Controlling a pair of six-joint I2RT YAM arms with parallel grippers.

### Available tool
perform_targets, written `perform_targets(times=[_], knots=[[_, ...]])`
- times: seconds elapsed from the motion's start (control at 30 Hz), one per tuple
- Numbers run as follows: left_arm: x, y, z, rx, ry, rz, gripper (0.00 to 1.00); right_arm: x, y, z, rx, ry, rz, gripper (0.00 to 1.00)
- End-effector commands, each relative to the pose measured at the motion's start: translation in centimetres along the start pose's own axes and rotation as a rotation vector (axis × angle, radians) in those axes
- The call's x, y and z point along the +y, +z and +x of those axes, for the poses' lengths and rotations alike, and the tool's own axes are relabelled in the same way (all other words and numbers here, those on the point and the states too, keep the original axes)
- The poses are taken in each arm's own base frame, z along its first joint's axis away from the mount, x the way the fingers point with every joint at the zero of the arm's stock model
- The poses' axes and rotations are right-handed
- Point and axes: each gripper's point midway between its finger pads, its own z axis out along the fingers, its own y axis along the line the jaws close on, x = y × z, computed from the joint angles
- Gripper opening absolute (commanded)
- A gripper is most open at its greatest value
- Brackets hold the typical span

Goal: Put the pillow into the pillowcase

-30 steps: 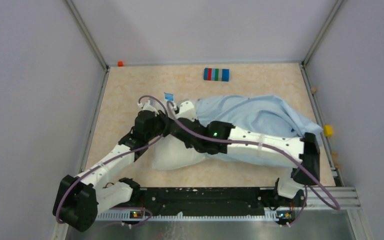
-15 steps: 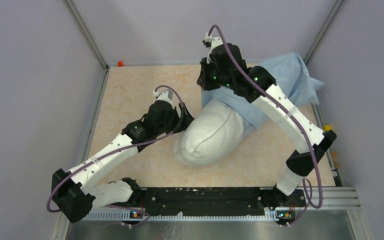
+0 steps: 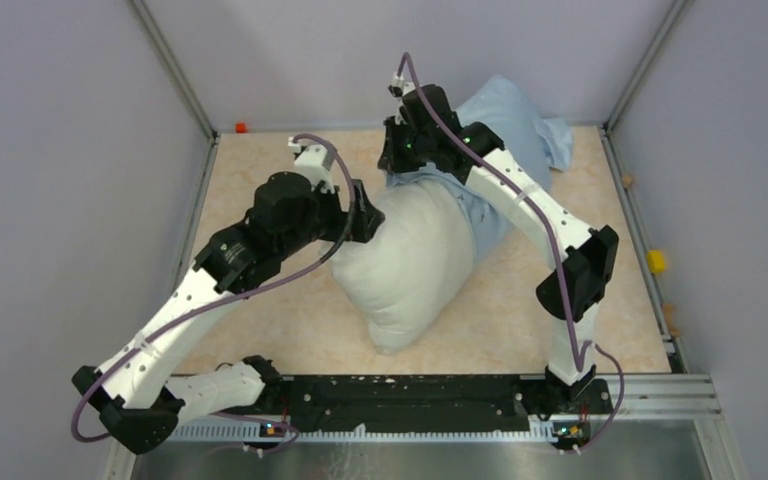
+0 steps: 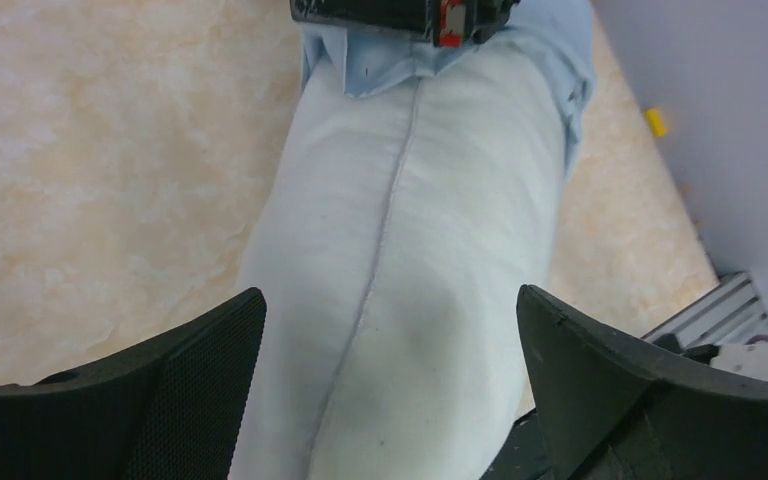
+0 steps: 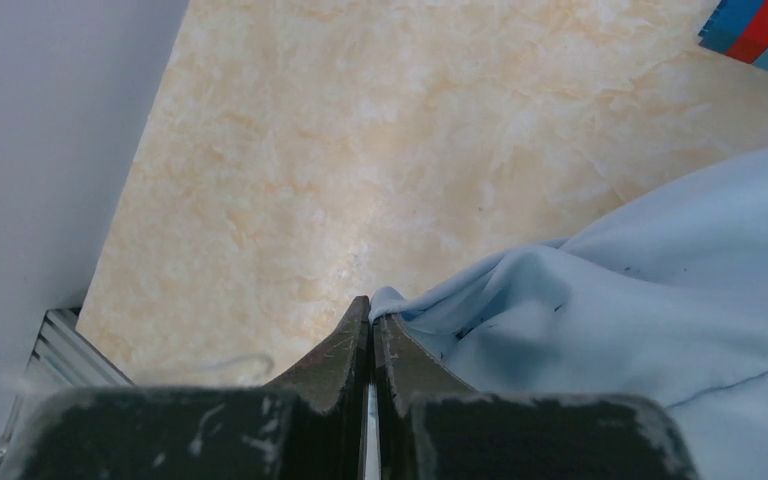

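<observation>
1. left gripper (image 4: 390, 345): jaws spread wide astride the pillow (image 3: 410, 270); gripping nothing.
2. pillow: tilted on the table (image 3: 520, 310); far end tucked in the pillowcase (image 3: 505, 120); most of it bare.
3. right gripper (image 5: 370, 318): raised; pinched tight on the pillowcase hem.
4. step: stuffing, roughly partway; next move likely needs the left gripper to clamp the pillow so the right can let go of the hem and take a new grip.

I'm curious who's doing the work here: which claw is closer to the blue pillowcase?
The right. The right claw is shut on the pillowcase at its edge. The left claw hangs open over the bare part of the pillow, short of the blue cloth.
</observation>
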Motion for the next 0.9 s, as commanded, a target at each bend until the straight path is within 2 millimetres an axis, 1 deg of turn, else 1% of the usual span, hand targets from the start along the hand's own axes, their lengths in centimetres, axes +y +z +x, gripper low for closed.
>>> perform_targets(times=[0.0, 0.07, 0.17, 0.23, 0.27, 0.3, 0.37, 0.43, 0.47, 0.5, 0.57, 0.6, 0.67, 0.7, 0.73, 0.8, 0.83, 0.87], knots=[[1.8, 1.9, 3.8, 0.138, 0.138, -0.034, 0.99, 2.7, -3.1, -4.7, -0.175, 0.021, -0.084, 0.00], [2.6, 2.6, 4.5, 0.149, 0.156, -0.062, 0.99, 2.8, -4.2, -4.8, -0.183, 0.017, -0.076, 0.00], [2.9, 4.0, 5.2, 0.141, 0.175, -0.058, 0.99, 3.8, -6.7, -5.3, -0.220, -0.005, -0.063, 0.00], [3.2, 5.2, 5.8, 0.127, 0.176, -0.055, 0.92, 5.1, -9.0, -5.9, -0.258, -0.021, -0.081, 0.00], [3.4, 5.8, 5.9, 0.122, 0.173, -0.063, 0.85, 5.8, -9.8, -6.0, -0.268, -0.028, -0.097, 0.00], [3.4, 6.4, 6.0, 0.117, 0.167, -0.068, 0.73, 6.6, -10.4, -5.9, -0.273, -0.034, -0.115, 0.00], [3.2, 7.3, 6.1, 0.106, 0.153, -0.057, 0.39, 7.8, -11.5, -5.8, -0.283, -0.050, -0.145, 0.00], [3.0, 7.8, 5.8, 0.078, 0.129, -0.052, 0.11, 8.6, -11.8, -5.1, -0.269, -0.067, -0.162, 0.00], [3.0, 8.0, 5.4, 0.060, 0.120, -0.056, 0.03, 8.8, -11.8, -4.6, -0.257, -0.076, -0.165, 0.00], [3.0, 8.1, 5.2, 0.047, 0.113, -0.061, 0.00, 8.7, -11.8, -4.1, -0.243, -0.085, -0.158, 0.00], [3.1, 8.0, 4.5, 0.013, 0.096, -0.074, 0.00, 7.9, -11.6, -3.2, -0.226, -0.097, -0.130, 0.02], [2.9, 8.0, 4.2, 0.001, 0.092, -0.071, 0.00, 7.4, -11.7, -2.9, -0.230, -0.105, -0.113, 0.12], [2.9, 8.0, 4.0, -0.012, 0.082, -0.067, 0.00, 6.4, -12.1, -2.6, -0.243, -0.114, -0.082, 0.41], [3.0, 8.0, 4.1, -0.012, 0.081, -0.072, 0.00, 6.0, -12.6, -2.6, -0.256, -0.118, -0.068, 0.52], [3.1, 8.0, 4.2, -0.007, 0.081, -0.079, 0.00, 5.8, -13.2, -2.8, -0.270, -0.122, -0.061, 0.59], [3.5, 8.2, 4.5, 0.004, 0.080, -0.093, 0.00, 5.1, -14.7, -3.1, -0.297, -0.124, -0.033, 0.69], [3.5, 8.1, 4.6, 0.005, 0.079, -0.095, 0.00, 4.5, -15.5, -3.0, -0.311, -0.125, -0.014, 0.72], [3.6, 8.0, 4.6, 0.001, 0.079, -0.096, 0.00, 3.8, -16.2, -2.9, -0.322, -0.128, 0.009, 0.73]])
